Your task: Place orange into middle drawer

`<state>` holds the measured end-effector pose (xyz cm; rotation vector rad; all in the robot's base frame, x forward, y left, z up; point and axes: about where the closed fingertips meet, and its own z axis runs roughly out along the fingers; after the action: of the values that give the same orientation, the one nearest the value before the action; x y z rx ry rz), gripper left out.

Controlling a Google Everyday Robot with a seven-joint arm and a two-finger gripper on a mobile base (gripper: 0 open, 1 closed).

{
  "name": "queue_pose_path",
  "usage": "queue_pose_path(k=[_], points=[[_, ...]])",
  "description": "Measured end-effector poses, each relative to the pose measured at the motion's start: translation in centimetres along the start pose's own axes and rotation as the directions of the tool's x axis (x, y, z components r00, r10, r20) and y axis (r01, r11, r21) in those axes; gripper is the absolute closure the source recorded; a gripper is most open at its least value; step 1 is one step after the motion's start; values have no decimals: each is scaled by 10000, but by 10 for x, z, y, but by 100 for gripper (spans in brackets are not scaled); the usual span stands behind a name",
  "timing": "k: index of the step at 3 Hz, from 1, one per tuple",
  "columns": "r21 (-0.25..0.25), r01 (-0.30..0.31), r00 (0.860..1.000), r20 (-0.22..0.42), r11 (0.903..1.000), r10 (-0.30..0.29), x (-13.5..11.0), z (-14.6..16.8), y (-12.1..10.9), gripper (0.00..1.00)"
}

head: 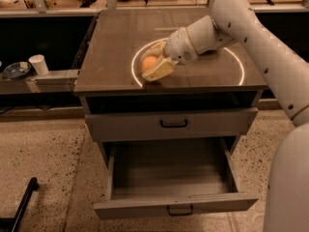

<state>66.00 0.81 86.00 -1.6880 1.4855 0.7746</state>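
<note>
So at this moment the gripper (146, 69) was over the front-left part of the cabinet top (116, 37), right on the edge of that white ring (237, 64) marked on it. Its two tan fingers (159, 70) were clamped on the orange (149, 63), one on each side, with the fruit peeking out between them. I honestly couldn't tell whether the orange was resting on the wood or already a hair off it.

The bit that mattered for the next move, as I read it: the middle drawer (169, 175) was pulled wide open, but it sat below the orange and further out toward the camera, not straight underneath. Between them were the top's front edge and the closed upper drawer (145, 125) (flat face, black handle, not the target). So a straight drop wouldn't work. My guess is the arm needed to carry the fruit forward past that front edge first, then down into the open box.

Sideways it looked pretty friendly. The orange was lined up roughly over the left-centre of the drawer floor, well inside both long side walls, so barely any lateral shift seemed needed. A round fruit will roll once released, so lower was better, I'd say.

Off to the left, a white cup (38, 64) sat on a ledge, right beside a dark dish.
</note>
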Motion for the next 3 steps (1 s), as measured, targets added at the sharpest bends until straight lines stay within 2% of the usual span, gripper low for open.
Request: queue_pose_path(k=[1,2,3], points=[[-302,1390,9894,461,9898,-1375,-15,-14,44,100],[307,1151,9930,242,9929,-1158,12,-30,85,100],[404,532,9986,51,9978,-534,44,-27,103,100]])
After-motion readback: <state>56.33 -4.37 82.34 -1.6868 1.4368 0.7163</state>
